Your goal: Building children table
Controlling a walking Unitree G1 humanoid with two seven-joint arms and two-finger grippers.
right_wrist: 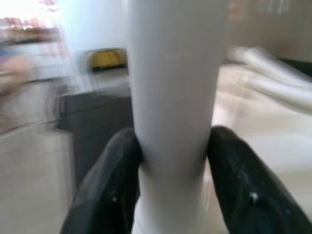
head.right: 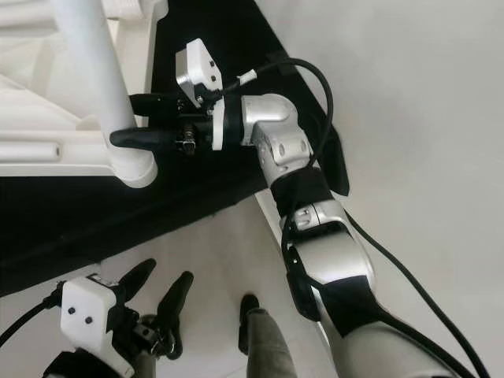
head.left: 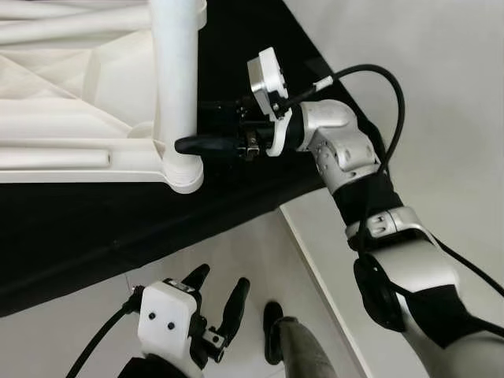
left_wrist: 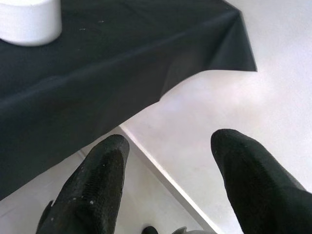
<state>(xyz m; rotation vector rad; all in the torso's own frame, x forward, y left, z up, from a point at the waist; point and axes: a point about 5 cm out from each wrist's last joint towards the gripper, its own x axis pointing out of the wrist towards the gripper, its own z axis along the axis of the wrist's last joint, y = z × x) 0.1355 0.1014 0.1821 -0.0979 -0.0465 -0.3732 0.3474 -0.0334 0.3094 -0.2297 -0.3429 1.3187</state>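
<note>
The white children's table (head.left: pixel 71 118) lies upside down on a black cloth (head.left: pixel 94 228). A round white leg (head.left: pixel 177 71) stands upright in the socket (head.left: pixel 185 172) at the table's near right corner. My right gripper (head.left: pixel 187 126) reaches in from the right and is shut on this leg just above the socket. In the right wrist view the leg (right_wrist: pixel 173 73) sits tight between both black fingers (right_wrist: pixel 105 190). Low at the front, my left gripper (head.left: pixel 220 279) is open over the pale floor, holding nothing and well short of the table.
The black cloth ends in a corner (left_wrist: pixel 246 63) hanging above the pale floor, to the right of the table. A floor seam (head.left: pixel 315 268) runs diagonally below it. Other white tubular parts (head.left: pixel 71 24) lie at the far left. A dark foot (head.left: pixel 272 331) stands near my left gripper.
</note>
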